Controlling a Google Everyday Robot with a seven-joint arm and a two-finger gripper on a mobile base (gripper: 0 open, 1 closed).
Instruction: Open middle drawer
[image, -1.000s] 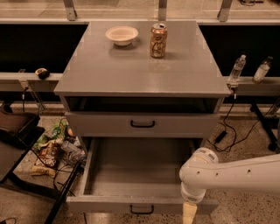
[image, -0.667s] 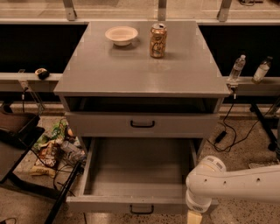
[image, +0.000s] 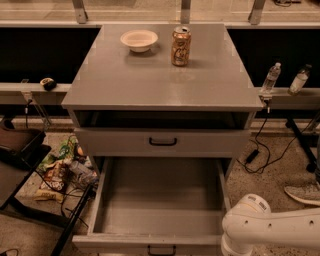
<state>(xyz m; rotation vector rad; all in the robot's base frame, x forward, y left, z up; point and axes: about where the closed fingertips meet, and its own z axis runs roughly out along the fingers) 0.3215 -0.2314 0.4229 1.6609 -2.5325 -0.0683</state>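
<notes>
The middle drawer (image: 160, 200) stands pulled far out at the bottom of the camera view, and its plain grey tray is bare inside. Its low front carries a small black loop handle (image: 161, 250) at the lower edge of the picture. Above it, the taller-fronted grey drawer (image: 210, 142) with a black handle is shut. My white arm (image: 272, 227) lies at the lower right, just beyond the open drawer's front right corner. My gripper is below the picture's edge and out of view. The lowest drawer is hidden.
On the cabinet top (image: 160, 80) stand a white bowl (image: 139, 39) and a drink can (image: 181, 46). Two plastic bottles (image: 270, 77) stand on a ledge at the right. Snack bags and cables (image: 60, 170) litter the floor at the left. A shoe (image: 302, 192) is at the right.
My arm has drawn back to the right and lower in the picture, and the gripper's finger that showed at the drawer's front has dropped out of view. The drawer stays open.
</notes>
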